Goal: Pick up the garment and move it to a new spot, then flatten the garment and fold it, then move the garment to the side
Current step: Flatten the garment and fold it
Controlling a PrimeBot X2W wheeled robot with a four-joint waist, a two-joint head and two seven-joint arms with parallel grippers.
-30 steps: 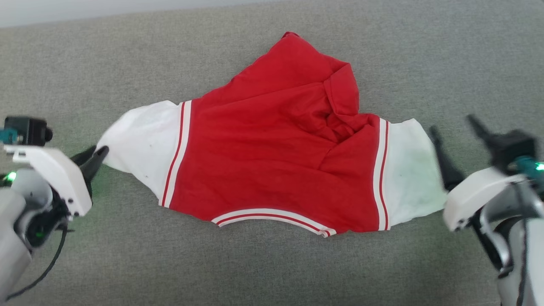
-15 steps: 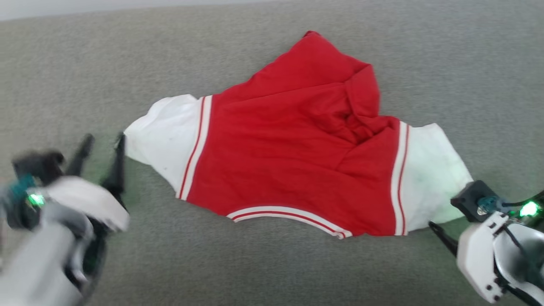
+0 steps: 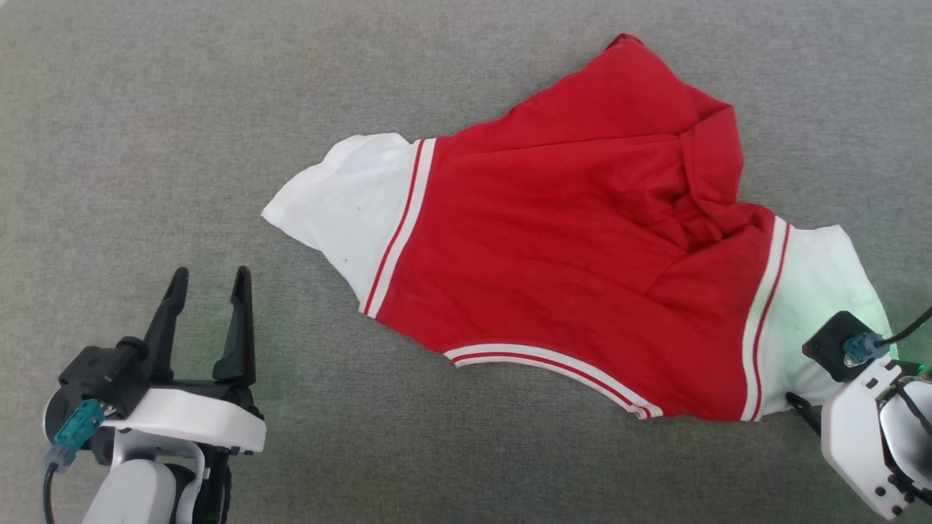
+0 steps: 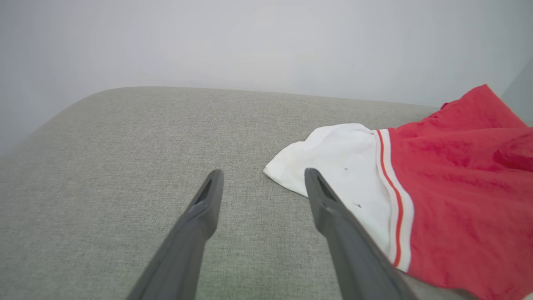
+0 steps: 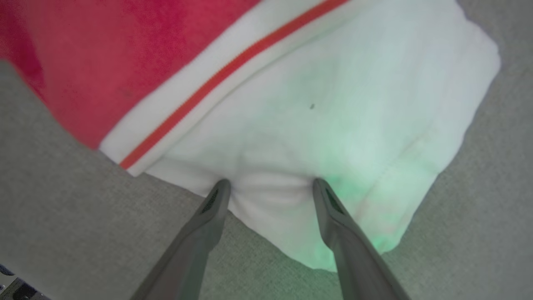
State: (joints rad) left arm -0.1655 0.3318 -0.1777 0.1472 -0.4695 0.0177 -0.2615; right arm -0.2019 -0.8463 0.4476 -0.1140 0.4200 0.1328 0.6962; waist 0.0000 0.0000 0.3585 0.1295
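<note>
Left wrist view | garment (image 4: 458,187) on grey fabric surface (image 4: 125,166) | pale wall (image 4: 250,41) behind

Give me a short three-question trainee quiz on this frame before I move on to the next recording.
1. True or false: the left end effector is shut on the red jersey shirt with white short sleeves and red-and-white striped trim.
2. In the right wrist view, what lies between the fingers of the right end effector? A) red body cloth B) white sleeve C) striped hem
3. Short answer: is the shirt lying flat yet?

Key:
1. False: it is open and apart from the cloth.
2. B
3. No: red cloth is bunched up near the sleeve on the robot's right.
</note>
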